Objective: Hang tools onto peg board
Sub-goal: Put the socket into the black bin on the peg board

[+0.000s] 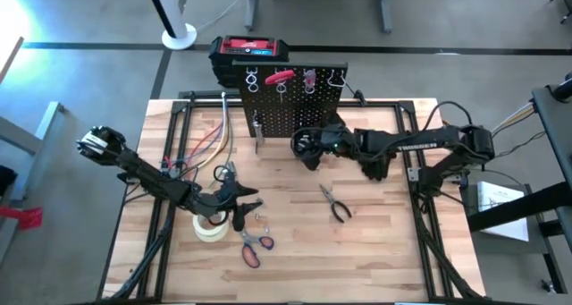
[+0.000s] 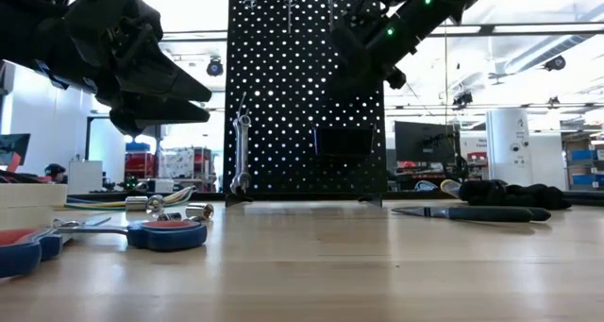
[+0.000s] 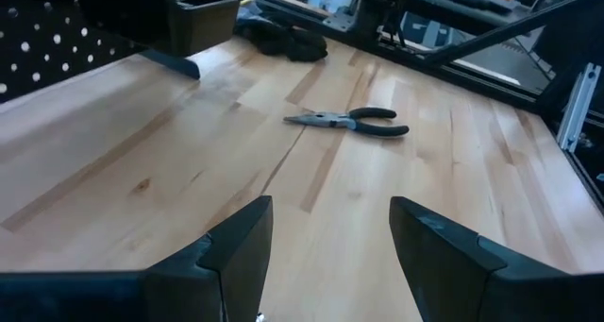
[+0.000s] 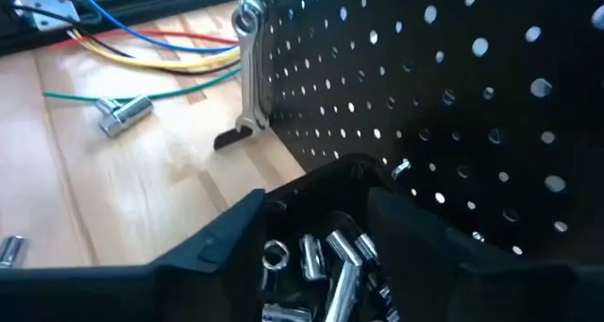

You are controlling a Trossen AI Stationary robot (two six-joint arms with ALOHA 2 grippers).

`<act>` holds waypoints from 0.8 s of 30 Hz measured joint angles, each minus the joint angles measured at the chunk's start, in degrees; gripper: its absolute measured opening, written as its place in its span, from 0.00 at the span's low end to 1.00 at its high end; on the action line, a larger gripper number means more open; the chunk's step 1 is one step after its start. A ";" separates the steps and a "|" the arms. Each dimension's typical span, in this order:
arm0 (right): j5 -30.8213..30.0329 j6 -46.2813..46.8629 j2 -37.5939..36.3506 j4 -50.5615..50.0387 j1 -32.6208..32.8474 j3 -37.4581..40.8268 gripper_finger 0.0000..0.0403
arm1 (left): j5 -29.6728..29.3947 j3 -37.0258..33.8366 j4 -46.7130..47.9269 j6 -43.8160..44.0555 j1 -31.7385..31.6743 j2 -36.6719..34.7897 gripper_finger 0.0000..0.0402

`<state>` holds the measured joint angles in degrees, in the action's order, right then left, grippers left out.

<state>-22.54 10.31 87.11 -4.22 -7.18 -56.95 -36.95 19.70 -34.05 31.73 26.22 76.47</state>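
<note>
directly under the right gripper [image 4: 316,218], fingers spread and empty, silver sockets [image 4: 326,265] lie in the peg board [image 4: 453,86] bin; left gripper [image 3: 330,242] hovers open, pliers [image 3: 351,123] ahead.

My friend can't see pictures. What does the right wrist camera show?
The right gripper, fingers open, hangs over a small black bin of silver sockets on the peg board. A silver wrench hangs beside it.

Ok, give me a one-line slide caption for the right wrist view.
Right end effector open above the peg board's black bin of silver sockets, a wrench hanging beside.
</note>
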 joint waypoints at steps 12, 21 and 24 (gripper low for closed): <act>-0.08 1.44 -0.07 -0.34 5.68 0.04 0.58 | 2.47 -0.02 12.93 16.22 0.22 0.35 0.47; -0.07 1.55 -0.09 -1.38 9.71 0.05 0.58 | 1.39 3.35 16.47 18.52 -0.21 6.19 0.46; -0.08 1.62 -0.09 -2.57 10.83 0.07 0.60 | 1.40 5.94 19.21 18.66 -0.51 9.92 0.46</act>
<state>-22.62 11.92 87.02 -6.79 3.65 -56.88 -35.55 25.64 -14.85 50.40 25.71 86.38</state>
